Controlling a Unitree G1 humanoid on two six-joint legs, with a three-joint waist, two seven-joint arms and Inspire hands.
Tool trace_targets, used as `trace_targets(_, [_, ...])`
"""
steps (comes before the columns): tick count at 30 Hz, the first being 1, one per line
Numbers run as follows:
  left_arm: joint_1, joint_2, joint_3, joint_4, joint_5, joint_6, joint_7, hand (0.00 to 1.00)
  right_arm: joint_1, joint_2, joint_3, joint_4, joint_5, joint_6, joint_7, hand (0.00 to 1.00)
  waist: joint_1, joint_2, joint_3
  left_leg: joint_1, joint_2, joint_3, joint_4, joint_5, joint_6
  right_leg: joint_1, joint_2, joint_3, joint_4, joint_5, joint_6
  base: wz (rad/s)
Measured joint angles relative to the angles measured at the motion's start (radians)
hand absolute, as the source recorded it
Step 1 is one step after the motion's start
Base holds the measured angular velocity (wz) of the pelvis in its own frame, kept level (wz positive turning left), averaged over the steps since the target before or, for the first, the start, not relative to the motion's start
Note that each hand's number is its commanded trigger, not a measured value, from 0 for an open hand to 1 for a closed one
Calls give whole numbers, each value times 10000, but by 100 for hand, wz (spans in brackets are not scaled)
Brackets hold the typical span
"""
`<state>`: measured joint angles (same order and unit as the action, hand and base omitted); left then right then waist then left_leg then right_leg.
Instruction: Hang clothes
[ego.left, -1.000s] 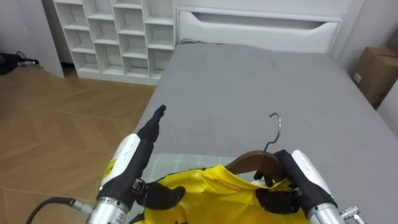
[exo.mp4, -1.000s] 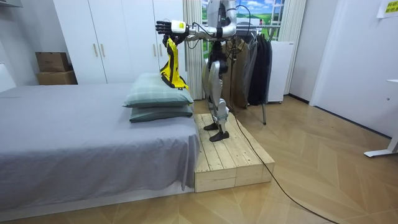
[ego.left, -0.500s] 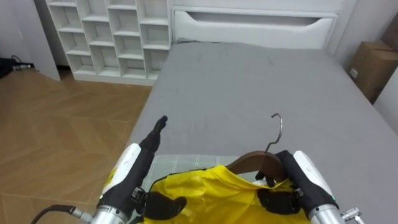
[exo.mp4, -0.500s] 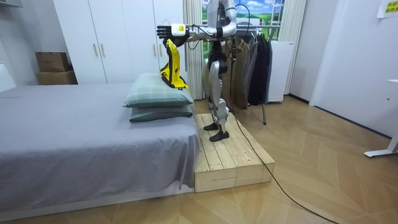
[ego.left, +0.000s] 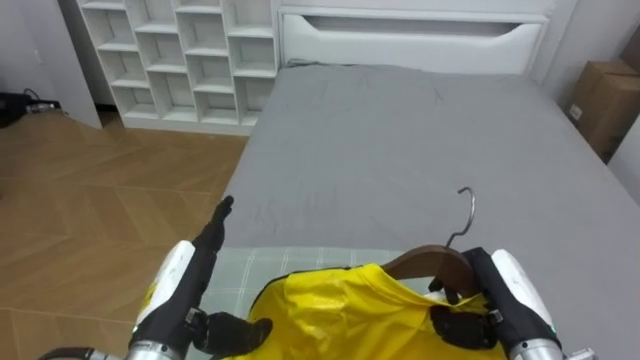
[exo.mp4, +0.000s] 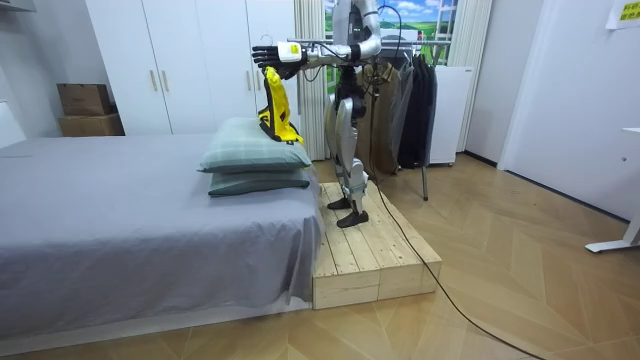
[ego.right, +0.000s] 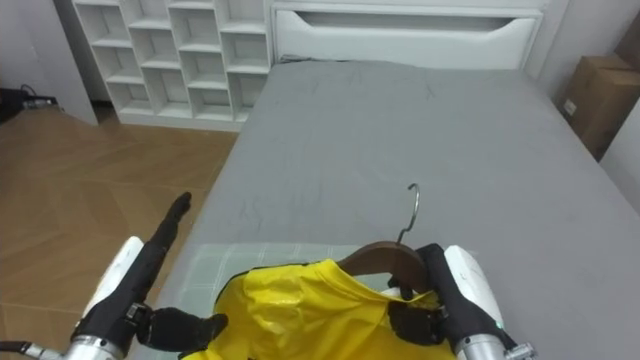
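A yellow garment (ego.left: 350, 315) lies draped over a brown wooden hanger (ego.left: 430, 262) with a metal hook (ego.left: 462, 215), held up in front of me above the bed's pillow end. My right hand (ego.left: 510, 295) is shut on the hanger's right shoulder, thumb curled over wood and cloth. My left hand (ego.left: 185, 285) is at the garment's left edge, fingers straight and pointing forward, thumb touching the yellow cloth. In the room view the garment (exo.mp4: 277, 110) hangs from my raised hands over the pillows (exo.mp4: 255, 158), while I stand on a wooden platform (exo.mp4: 365, 250).
The grey bed (ego.left: 400, 140) stretches ahead to a white headboard. A plaid pillow (ego.left: 230, 265) lies under my hands. White cubby shelves (ego.left: 190, 50) stand at far left, a cardboard box (ego.left: 598, 100) at right. A rack of dark clothes (exo.mp4: 405, 100) stands behind me.
My left hand has moved slightly left and down beside the garment. The hanger and my right hand have shifted slightly right.
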<state>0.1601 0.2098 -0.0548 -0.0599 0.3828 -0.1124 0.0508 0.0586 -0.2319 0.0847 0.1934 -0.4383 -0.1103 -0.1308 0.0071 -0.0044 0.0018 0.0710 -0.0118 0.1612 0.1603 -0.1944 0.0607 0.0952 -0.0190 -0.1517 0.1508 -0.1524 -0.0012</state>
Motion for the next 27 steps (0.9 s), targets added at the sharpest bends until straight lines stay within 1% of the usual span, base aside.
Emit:
trace_targets(3, [0, -31, 121, 0, -76, -39, 316, 0, 0, 0, -64, -2, 3, -8, -187, 100, -3, 37, -25, -78, -2, -1, 25, 1, 0, -70, -5, -7, 2, 0, 0, 0])
trace_targets(6, [84, -105, 170, 8, -773, -77, 491, 0, 0, 0, -127, -7, -6, -9, -426, 100, 22, 37, -27, -69, 1, -3, 25, 1, 0, -68, -3, -7, 11, 0, 0, 0])
trace_targets(8, [150, -192, 179, 169, -1175, -177, 640, 0, 0, 1, -232, -5, 3, -22, -813, 100, 40, 36, -26, -64, 0, -4, 27, 1, 0, -63, -6, -8, 13, 0, 0, 0])
trace_targets(10, [160, -201, 178, 543, -1185, -236, 741, 0, 0, 1, -240, -5, 33, -23, -1016, 100, 95, 34, -25, -33, -1, -3, 32, 1, 0, -25, -6, -7, 11, 0, 0, 0])
trace_targets(14, [177, -218, 151, 1265, -1187, -235, 752, 0, 1, 1, -232, -3, 100, -23, -1312, 100, 192, 5, -6, 49, -1, -8, 29, 0, 0, 69, -7, -20, 3, 0, 0, 0])
trace_targets(16, [191, -222, 143, 1448, -1185, -234, 752, 0, 1, 1, -232, -3, 105, -24, -1417, 100, 231, -17, 8, 55, -3, -39, 26, 0, 0, 94, -12, -66, 10, 0, 1, 5])
trace_targets(18, [234, -222, 143, 1455, -1185, -234, 752, 0, 1, 2, -232, 1, 108, -24, -1486, 100, 255, -65, 38, 41, -6, -90, 37, 0, 0, 97, -22, -148, 14, -1, 1, 7])
trace_targets(27, [319, -291, 141, 1455, -1186, -234, 743, 0, 2, 57, -220, 1, 77, -23, -1619, 100, 264, -96, 47, 32, -16, -120, 45, 0, 0, 109, -36, -173, 17, -1, 2, 0])
